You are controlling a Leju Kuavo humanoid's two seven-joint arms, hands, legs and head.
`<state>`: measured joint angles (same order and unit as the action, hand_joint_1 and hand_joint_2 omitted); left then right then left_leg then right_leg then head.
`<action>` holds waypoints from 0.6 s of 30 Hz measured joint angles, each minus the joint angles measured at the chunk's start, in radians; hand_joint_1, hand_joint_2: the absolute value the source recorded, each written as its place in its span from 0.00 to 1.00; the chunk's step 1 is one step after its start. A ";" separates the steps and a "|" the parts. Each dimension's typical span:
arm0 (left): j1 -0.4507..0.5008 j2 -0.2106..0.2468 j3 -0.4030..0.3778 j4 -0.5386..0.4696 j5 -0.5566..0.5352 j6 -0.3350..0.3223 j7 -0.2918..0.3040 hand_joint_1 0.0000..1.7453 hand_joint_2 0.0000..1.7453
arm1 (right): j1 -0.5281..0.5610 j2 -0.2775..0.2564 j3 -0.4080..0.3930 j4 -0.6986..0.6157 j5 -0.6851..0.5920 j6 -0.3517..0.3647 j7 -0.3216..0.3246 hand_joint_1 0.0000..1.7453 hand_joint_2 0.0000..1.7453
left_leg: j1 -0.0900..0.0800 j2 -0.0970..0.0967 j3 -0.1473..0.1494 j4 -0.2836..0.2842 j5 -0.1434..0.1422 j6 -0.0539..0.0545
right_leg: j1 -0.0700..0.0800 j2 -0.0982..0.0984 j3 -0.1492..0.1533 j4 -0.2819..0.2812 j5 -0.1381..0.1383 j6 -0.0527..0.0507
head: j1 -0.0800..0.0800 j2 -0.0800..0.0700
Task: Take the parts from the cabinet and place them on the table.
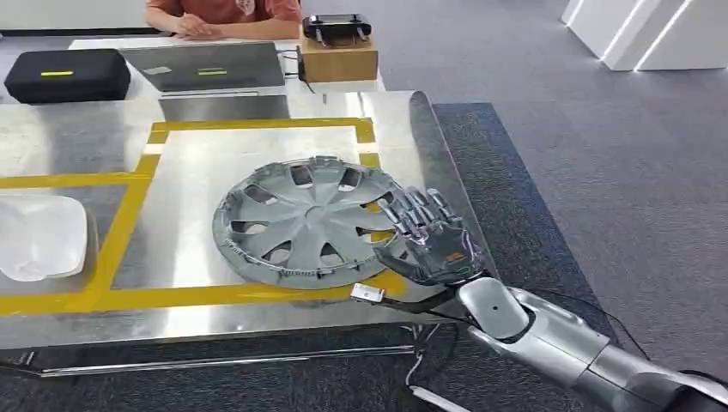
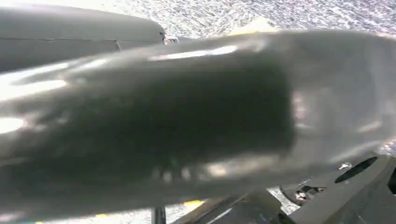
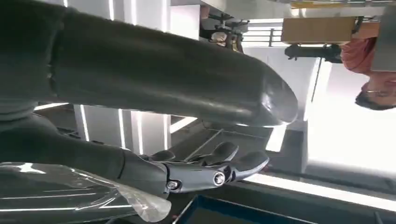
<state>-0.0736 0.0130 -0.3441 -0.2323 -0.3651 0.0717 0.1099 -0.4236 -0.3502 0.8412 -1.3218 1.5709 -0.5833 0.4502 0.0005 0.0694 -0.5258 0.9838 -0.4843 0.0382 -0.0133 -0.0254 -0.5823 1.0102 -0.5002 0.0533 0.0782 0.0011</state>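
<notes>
A grey wheel cover [image 1: 305, 221] is seen lying flat on the steel table [image 1: 77, 137], face down, inside the rectangle marked out by yellow tape [image 1: 129, 215]. It is round, so no long axis can be given; its spokes radiate from the hub. No brand or writing can be read on it, and the small white piece fixed to the right wrist is too small to be read.

The right hand [image 1: 427, 242] is placed at the cover's right rim, with its fingers [image 1: 418, 210] spread apart and laid over the edge. Nothing is grasped by it.

The left wrist view is blurred, and how the left hand lies cannot be told.

Left of the cover, a white plastic container [image 1: 39, 236] is seen on the table. Beyond the cover, a laptop [image 1: 204, 65], a black case [image 1: 64, 75] and a wooden box [image 1: 337, 57] are set out, and a person [image 1: 225, 15] in an orange top is seated behind them.
</notes>
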 joint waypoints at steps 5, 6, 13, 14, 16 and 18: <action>0.002 -0.002 0.001 0.000 -0.002 0.000 -0.001 0.00 0.00 | 0.037 -0.011 -0.001 -0.005 0.000 0.002 -0.009 0.00 0.00 | 0.000 -0.006 -0.037 0.002 0.024 0.008 | -0.001 0.022 -0.111 0.299 -0.137 0.011 | 0.007 0.000; 0.002 -0.002 0.001 0.000 -0.002 0.000 -0.001 0.00 0.00 | 0.040 -0.013 -0.001 -0.005 0.000 0.003 -0.010 0.00 0.00 | 0.001 -0.007 -0.041 0.004 0.027 0.005 | -0.002 0.022 -0.086 0.262 -0.104 0.012 | 0.007 0.000; 0.002 -0.007 0.001 0.000 -0.002 0.001 -0.003 0.00 0.00 | 0.049 -0.017 -0.014 -0.015 -0.001 0.007 -0.020 0.00 0.00 | -0.001 -0.004 -0.065 0.021 0.051 -0.034 | 0.003 0.016 0.062 -0.016 -0.015 -0.014 | 0.007 0.000; 0.003 -0.007 0.001 0.001 -0.002 0.003 -0.003 0.00 0.00 | 0.056 -0.017 -0.020 -0.016 -0.001 0.009 -0.029 0.00 0.00 | 0.000 -0.005 -0.069 0.022 0.053 -0.040 | 0.000 0.016 0.050 -0.022 -0.006 -0.028 | 0.008 0.000; 0.004 -0.005 0.003 0.002 -0.002 0.007 -0.003 0.00 0.00 | 0.067 -0.014 -0.035 -0.022 0.000 0.014 -0.042 0.00 0.00 | 0.004 -0.051 -0.096 0.087 -0.033 -0.055 | -0.004 0.015 0.038 -0.022 0.011 -0.051 | 0.002 0.000; 0.008 -0.007 0.005 0.003 -0.002 0.011 -0.003 0.00 0.00 | 0.081 -0.012 -0.050 -0.026 -0.001 0.018 -0.047 0.00 0.00 | 0.006 -0.058 -0.141 0.242 -0.138 -0.059 | -0.002 0.017 0.014 -0.021 0.030 -0.058 | -0.001 0.000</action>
<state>-0.0655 0.0061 -0.3387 -0.2289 -0.3674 0.0824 0.1068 -0.3428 -0.3620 0.7912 -1.3478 1.5702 -0.5657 0.4036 0.0064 0.0111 -0.6665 1.2261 -0.6226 -0.0211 -0.0148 -0.0080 -0.5682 0.9892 -0.4702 -0.0050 0.0771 0.0015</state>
